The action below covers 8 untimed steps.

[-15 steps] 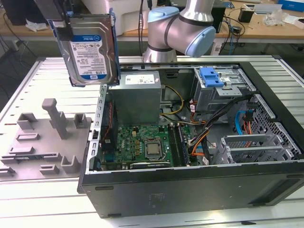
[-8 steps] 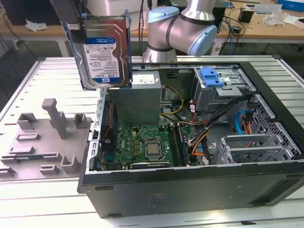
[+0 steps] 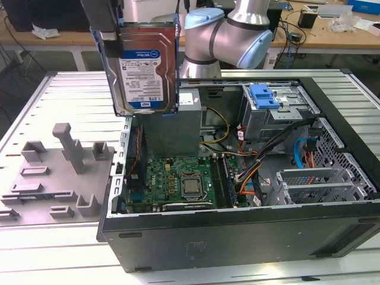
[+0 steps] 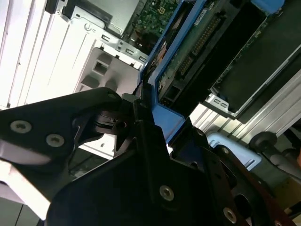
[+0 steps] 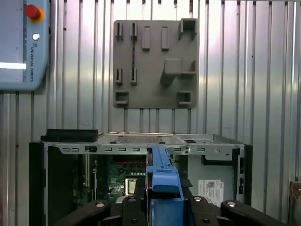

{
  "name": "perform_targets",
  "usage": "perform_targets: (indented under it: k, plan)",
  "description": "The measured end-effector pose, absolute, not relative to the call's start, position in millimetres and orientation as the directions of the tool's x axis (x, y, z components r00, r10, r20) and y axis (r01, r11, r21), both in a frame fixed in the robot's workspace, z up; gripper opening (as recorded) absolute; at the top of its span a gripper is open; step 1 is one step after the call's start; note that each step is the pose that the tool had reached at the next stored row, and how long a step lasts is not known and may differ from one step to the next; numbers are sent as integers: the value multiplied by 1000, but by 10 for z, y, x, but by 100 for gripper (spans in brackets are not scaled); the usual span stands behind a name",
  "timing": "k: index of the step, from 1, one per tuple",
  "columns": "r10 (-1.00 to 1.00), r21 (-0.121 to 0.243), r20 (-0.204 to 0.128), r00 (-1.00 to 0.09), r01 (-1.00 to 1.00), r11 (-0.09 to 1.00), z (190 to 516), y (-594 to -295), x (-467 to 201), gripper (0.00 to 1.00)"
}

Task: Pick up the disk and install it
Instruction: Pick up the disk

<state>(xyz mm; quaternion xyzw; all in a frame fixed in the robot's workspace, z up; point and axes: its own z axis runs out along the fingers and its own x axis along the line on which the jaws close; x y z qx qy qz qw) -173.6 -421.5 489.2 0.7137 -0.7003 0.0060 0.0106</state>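
I have the disk (image 3: 145, 65) in the air, in the upper left of the exterior view. It hangs upright, its blue-and-white label facing the camera and a blue rail framing its edges. The gripper (image 3: 105, 27) holds it from above. In the second wrist view the dark fingers (image 4: 106, 101) are closed narrow on the edge of that blue rail. How much of the rail they cover I can only guess, because the clamp point is mostly hidden.

The disk hangs above the left side of the open computer case (image 3: 237, 243), beside a grey plate (image 3: 53, 172) studded with blocks. The drive bay (image 3: 279, 116), with its blue latch (image 3: 264, 95), is in the upper right of the case, well apart from the disk. Between them are the circuit board (image 3: 178, 178) and loose cables (image 3: 255, 169).

To carry well, I judge the travel should be slow and high, clear of the cables and case walls. The grip is on one edge only, so a quick swing could tilt the disk. The rail should be squared to the bay opening before any descent.
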Motion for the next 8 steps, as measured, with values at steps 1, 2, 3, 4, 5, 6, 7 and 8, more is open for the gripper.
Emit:
perform_targets:
  k: [1, 2, 3, 4, 5, 6, 7, 8]
  plan:
    - [-1000, 7, 23, 19, -1000, -19, 4895, -4233, -1707, 37]
    - [-1000, 7, 23, 19, -1000, -19, 4897, -4248, -1683, 37]
    - [-1000, 7, 23, 19, -1000, -19, 4901, -4263, -1660, 37]
    - [-1000, 7, 23, 19, -1000, -19, 4903, -4277, -1637, 37]
    - [-1000, 7, 23, 19, -1000, -19, 4908, -4297, -1606, 37]
    - [-1000, 7, 23, 19, -1000, -19, 4911, -4312, -1582, 37]
    - [-1000, 7, 23, 19, -1000, -19, 4914, -4328, -1559, 37]
    - [-1000, 7, 23, 19, -1000, -19, 4917, -4343, -1536, 37]
